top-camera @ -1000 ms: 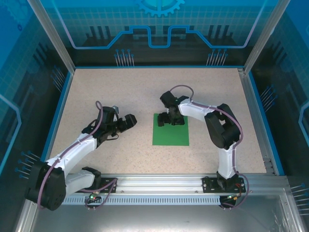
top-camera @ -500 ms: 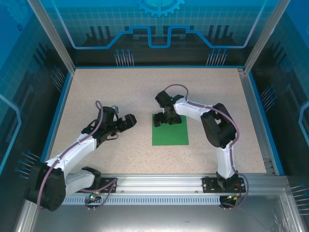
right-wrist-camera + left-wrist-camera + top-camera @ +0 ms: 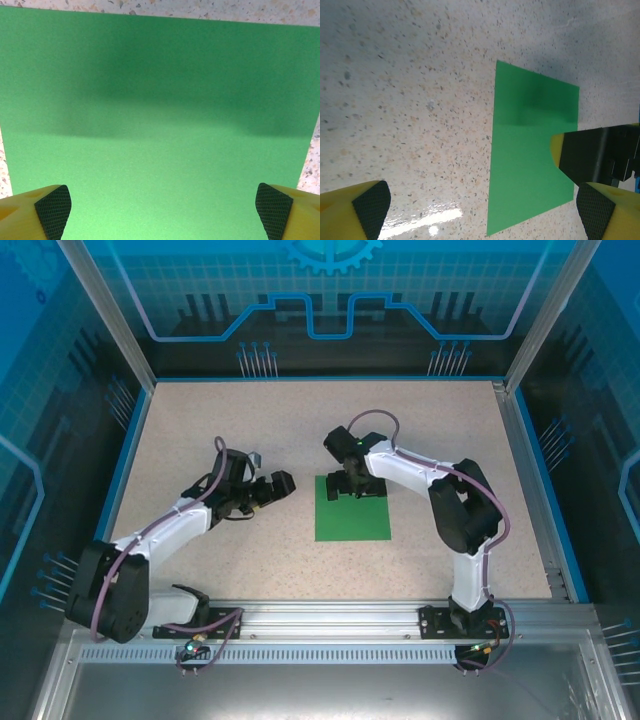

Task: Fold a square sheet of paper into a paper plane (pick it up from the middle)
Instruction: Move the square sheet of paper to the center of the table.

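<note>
The left gripper (image 3: 275, 486) is seen left of centre, held above the speckled table (image 3: 230, 420), its jaws spread wide and nothing grasped between them. It is aimed rightward at the square sheet of paper (image 3: 353, 515) and is kept apart from the sheet's left edge by a strip of bare table. In the left wrist view its two yellow fingertips with black cross-hatched pads (image 3: 370, 207) are shown at the lower corners, far apart, with table (image 3: 410, 100) and the green sheet (image 3: 530, 165) beneath.

The sheet is laid flat near the middle of the table — bright green, unmarked, with its far edge mostly hidden from above by the right gripper.

The right gripper (image 3: 345, 488) is placed over the far part of the sheet, pointing down at it. In the right wrist view its jaws (image 3: 163, 207) are spread wide — one pad (image 3: 52, 207) at each lower corner — with green paper (image 3: 160, 100) spanning the space between them and nothing grasped. Whether the fingertips are pressed on the paper cannot be told.
</note>
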Robot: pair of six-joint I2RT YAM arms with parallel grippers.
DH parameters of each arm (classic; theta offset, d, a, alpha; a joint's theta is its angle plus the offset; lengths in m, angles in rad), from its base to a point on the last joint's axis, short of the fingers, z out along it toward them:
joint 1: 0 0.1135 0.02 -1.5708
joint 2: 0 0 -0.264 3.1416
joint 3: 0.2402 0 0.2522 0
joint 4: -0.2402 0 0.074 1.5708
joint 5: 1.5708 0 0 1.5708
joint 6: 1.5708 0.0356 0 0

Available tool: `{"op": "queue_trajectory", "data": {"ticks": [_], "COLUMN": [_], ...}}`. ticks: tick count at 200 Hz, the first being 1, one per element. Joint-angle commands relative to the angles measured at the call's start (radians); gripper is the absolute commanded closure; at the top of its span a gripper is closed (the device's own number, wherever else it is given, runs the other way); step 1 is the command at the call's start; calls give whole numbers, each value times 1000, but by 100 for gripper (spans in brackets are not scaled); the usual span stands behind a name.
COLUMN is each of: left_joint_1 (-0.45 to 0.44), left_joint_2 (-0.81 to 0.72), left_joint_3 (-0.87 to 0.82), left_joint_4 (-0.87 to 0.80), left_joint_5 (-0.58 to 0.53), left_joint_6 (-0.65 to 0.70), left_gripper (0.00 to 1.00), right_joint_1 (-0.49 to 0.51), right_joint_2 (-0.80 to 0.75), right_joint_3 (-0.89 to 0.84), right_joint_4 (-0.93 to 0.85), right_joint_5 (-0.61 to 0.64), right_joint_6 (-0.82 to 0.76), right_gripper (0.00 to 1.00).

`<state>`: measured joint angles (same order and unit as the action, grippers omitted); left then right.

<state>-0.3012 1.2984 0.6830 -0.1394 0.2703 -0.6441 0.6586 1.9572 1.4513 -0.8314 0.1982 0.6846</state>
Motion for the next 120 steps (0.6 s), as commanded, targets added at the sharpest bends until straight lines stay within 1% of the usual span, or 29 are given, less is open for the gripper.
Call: {"op": "queue_trajectory", "data": {"ticks": [1,60,98,120], "left_joint_1": [-9,-10,-10,-11], "left_joint_2": [13,38,51,56], "left_joint_3": [26,37,43,44], "left_joint_4": [4,-12,-14,-18], "left_joint_5": [50,46,47,46], "left_joint_6": [27,28,27,28], "left_gripper": [1,1,1,1], "right_joint_1": [19,22,21,21], "right_joint_2": [42,108,170,195], "right_joint_3": [17,50,36,7], "right_joint_4": [-39,-57,-65,-41], "right_joint_5": [-24,-32,-25,-48], "right_joint_6": [53,58,69,69], "right_gripper": [1,1,1,1]}}
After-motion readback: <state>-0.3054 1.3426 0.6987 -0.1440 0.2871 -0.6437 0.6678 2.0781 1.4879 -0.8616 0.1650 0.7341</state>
